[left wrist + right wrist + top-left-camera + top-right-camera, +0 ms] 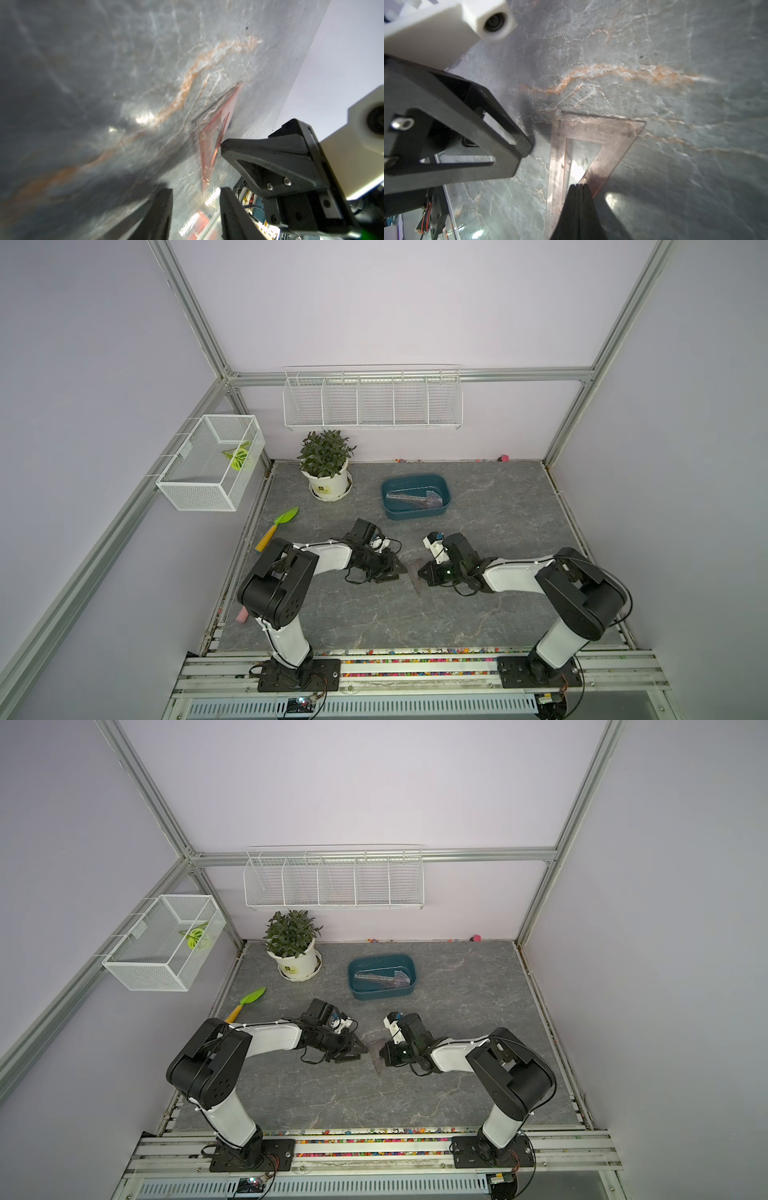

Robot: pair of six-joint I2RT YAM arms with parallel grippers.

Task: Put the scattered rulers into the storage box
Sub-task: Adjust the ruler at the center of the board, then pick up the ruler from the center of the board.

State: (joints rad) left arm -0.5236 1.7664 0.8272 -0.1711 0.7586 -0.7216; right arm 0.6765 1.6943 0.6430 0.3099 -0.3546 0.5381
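Note:
A transparent purplish triangle ruler [415, 577] [379, 1056] is tilted up off the grey table between my two grippers. In the right wrist view my right gripper [578, 186] is shut, its tips holding the slanted edge of the triangle ruler [600, 133]. My left gripper [196, 192] is open, nothing between its fingers, just short of the ruler's [212, 145] other side. The dark teal storage box [415, 478] [382, 957] stands behind them with several rulers [409, 499] [380, 978] inside.
A potted plant [328, 485] stands at the back left. A green trowel [279, 526] with a yellow handle lies near the left edge. White wire baskets [212, 466] [372, 402] hang on the walls. A pink piece [242, 616] shows under the left arm.

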